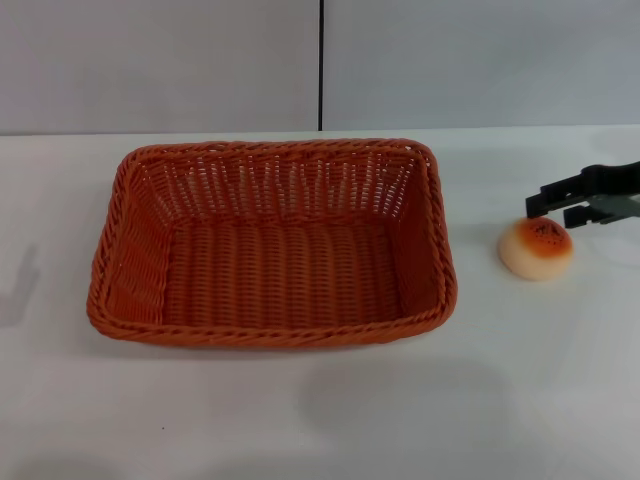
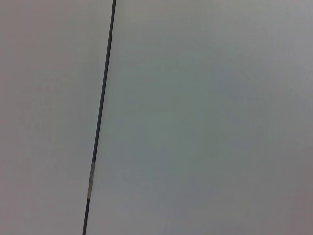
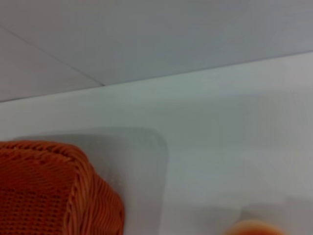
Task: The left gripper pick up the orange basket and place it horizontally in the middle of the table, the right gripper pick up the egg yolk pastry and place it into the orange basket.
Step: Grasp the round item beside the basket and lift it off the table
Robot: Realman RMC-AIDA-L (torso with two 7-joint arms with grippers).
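A: While the basket [image 1: 270,245] already lies lengthwise in the middle of the table [image 1: 300,420], what is the right hand [image 1: 550,207] up to?

B: It hangs with its two fingers parted and nothing between them. The pastry [image 1: 536,248] sits on the table just below and slightly ahead of the fingertips, apart from them as far as I can judge.

A: And the basket, from that hand?

B: Off to its inner side, past the pastry, with a strip of bare table between pastry and rim. The right wrist view catches one basket corner [image 3: 54,191] and only a sliver of the pastry [image 3: 252,227].

A: So the step is the pick. How should it go?

B: I'd centre the fingers over the bun first, one on each side, then come straight down so neither tip nudges it. It is round and looks soft, so close gently around its widest part, low enough that it won't pop out upward. Lift clear above the rim before crossing, since that woven wall could catch a low carry.

A: The left hand?

B: Not visible; its wrist camera faces a blank wall.
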